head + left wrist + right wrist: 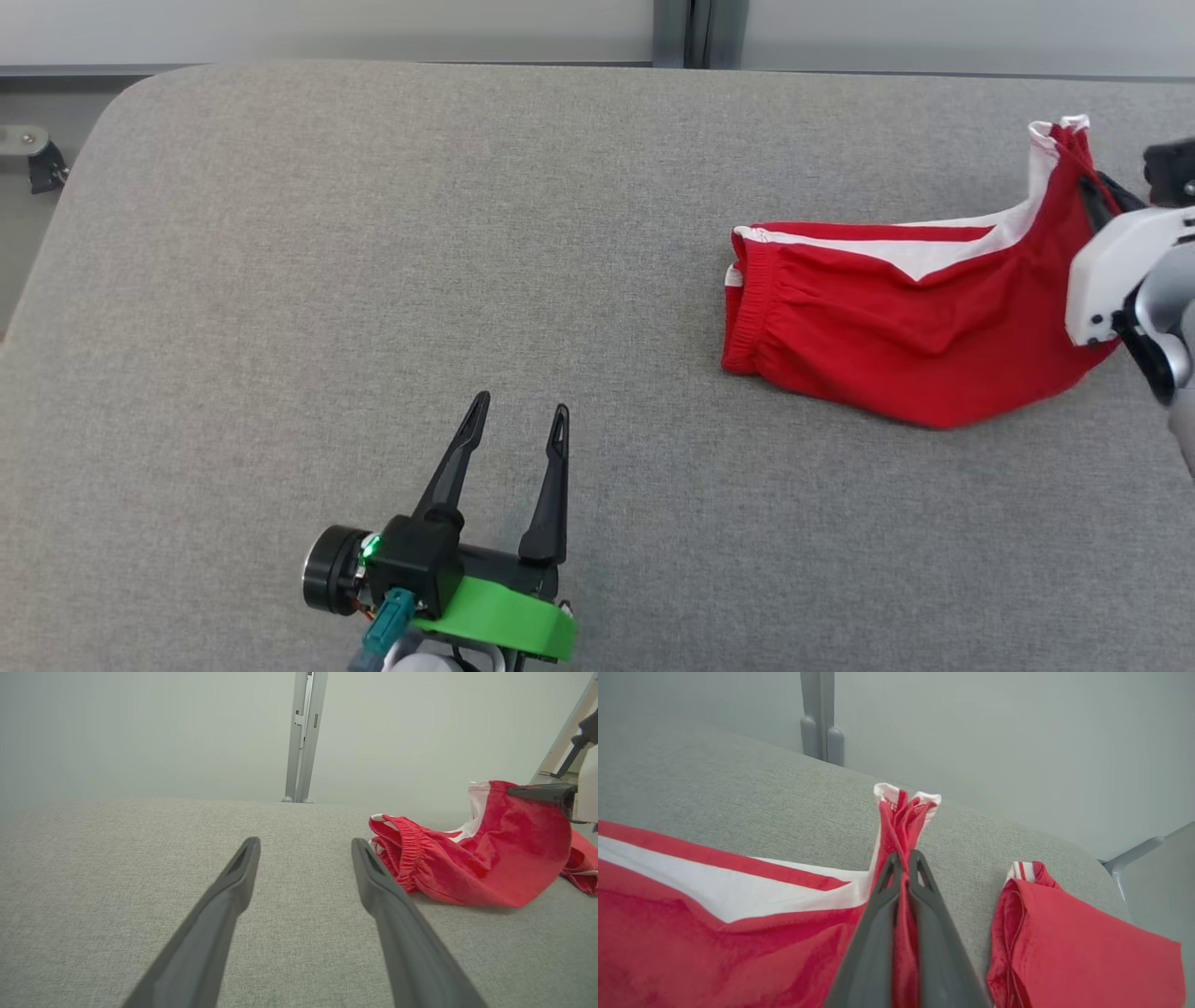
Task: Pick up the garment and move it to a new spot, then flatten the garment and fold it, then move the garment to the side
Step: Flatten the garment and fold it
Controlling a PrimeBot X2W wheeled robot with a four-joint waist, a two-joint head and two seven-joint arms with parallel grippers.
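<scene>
The right wrist view shows the right gripper point(903, 858) with its fingers pinched tight on a bunched, white-edged leg hem of the red shorts point(714, 933). A separate folded red garment lies just beside. In the head view that garment is out of sight. There the shorts lie at the right of the grey woven worktop point(373, 233), the gripped hem lifted. Their gathered elastic waistband point(752, 299) faces the left gripper point(520, 408), whose fingers are spread wide, well apart from the cloth. A metal post point(303, 737) stands behind the worktop.

Red garment point(896, 345) w/ white trim (shorts), crumpled on grey surface, one corner raised.
</scene>
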